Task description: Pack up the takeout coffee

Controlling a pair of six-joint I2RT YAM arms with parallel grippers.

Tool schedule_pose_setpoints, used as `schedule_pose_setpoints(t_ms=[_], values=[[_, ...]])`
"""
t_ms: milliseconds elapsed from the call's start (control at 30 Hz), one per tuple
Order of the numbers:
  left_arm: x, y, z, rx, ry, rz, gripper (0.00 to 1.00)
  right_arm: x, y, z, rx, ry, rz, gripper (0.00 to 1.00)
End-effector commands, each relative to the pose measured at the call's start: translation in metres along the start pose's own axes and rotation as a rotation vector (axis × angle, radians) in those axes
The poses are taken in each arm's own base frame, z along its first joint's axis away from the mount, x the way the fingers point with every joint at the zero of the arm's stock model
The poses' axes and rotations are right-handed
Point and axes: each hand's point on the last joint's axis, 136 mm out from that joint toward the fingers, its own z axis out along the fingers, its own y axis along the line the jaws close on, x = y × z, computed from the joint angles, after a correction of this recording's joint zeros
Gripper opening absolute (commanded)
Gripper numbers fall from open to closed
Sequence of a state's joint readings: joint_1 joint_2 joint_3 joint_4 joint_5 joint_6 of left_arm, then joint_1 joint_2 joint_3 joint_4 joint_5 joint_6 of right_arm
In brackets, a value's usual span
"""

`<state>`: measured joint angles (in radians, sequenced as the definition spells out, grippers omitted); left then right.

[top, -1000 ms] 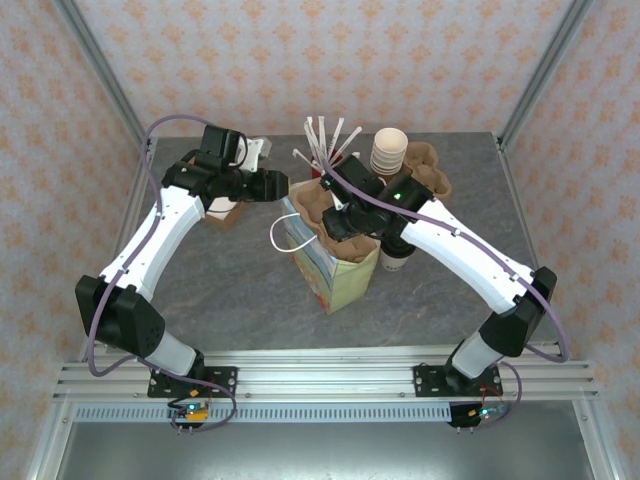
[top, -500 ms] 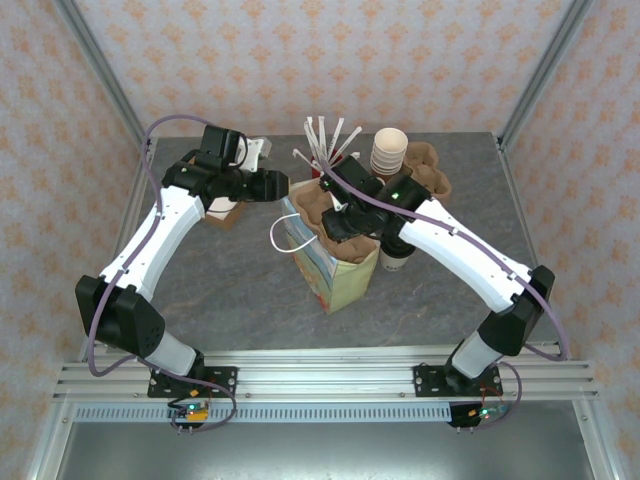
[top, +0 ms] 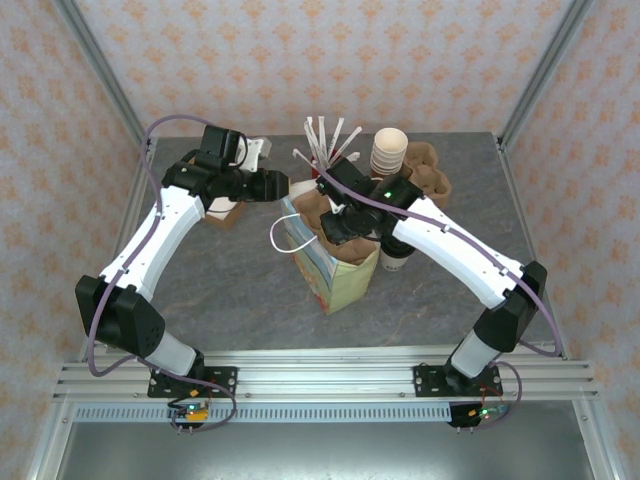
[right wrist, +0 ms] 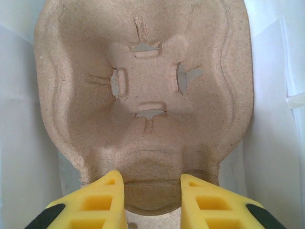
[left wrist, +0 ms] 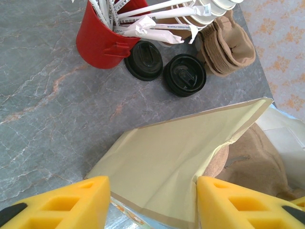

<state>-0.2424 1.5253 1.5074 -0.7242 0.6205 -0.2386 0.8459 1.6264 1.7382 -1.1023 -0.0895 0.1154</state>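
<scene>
The takeout coffee (top: pixel 397 260), a pale cup with a dark lid, stands on the table just right of the paper bag (top: pixel 338 268), mostly under my right forearm. My right gripper (right wrist: pixel 151 191) is shut on the near ridge of a brown pulp cup carrier (right wrist: pixel 143 90). It holds the carrier flat in the bag's white-lined mouth. My left gripper (left wrist: pixel 150 202) is open at the bag's left top corner. The bag's cream side panel (left wrist: pixel 171 157) spans the gap between its yellow fingers, and the right fingertip touches the fold.
A red cup of wrapped straws (left wrist: pixel 102 40), two black lids (left wrist: pixel 144 59) (left wrist: pixel 185 74), a stack of pulp carriers (left wrist: pixel 228 47) and stacked cream cups (top: pixel 389 150) crowd the table behind the bag. A small box (top: pixel 225 210) lies under my left arm.
My right arm has moved slightly down with the carrier over the bag's mouth. The left arm and the bag have stayed put.
</scene>
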Motion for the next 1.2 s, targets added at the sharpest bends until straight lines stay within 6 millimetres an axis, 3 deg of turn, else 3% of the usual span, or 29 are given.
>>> schedule_pose_setpoints(t_ms=[0, 433, 700, 1167], values=[[-0.005, -0.005, -0.008, 0.006, -0.045, 0.005, 0.52, 0.011, -0.005, 0.015, 0.044, 0.055, -0.005, 0.27], [-0.032, -0.026, -0.038, 0.045, -0.192, -0.005, 0.65, 0.010, -0.005, 0.049, 0.077, 0.100, -0.018, 0.27], [-0.038, -0.022, -0.057, -0.012, -0.273, -0.014, 0.71, 0.017, -0.006, 0.074, 0.083, 0.152, -0.022, 0.27], [-0.036, -0.013, -0.085, -0.097, -0.366, -0.020, 0.72, 0.037, -0.016, 0.115, 0.100, 0.238, -0.049, 0.28]])
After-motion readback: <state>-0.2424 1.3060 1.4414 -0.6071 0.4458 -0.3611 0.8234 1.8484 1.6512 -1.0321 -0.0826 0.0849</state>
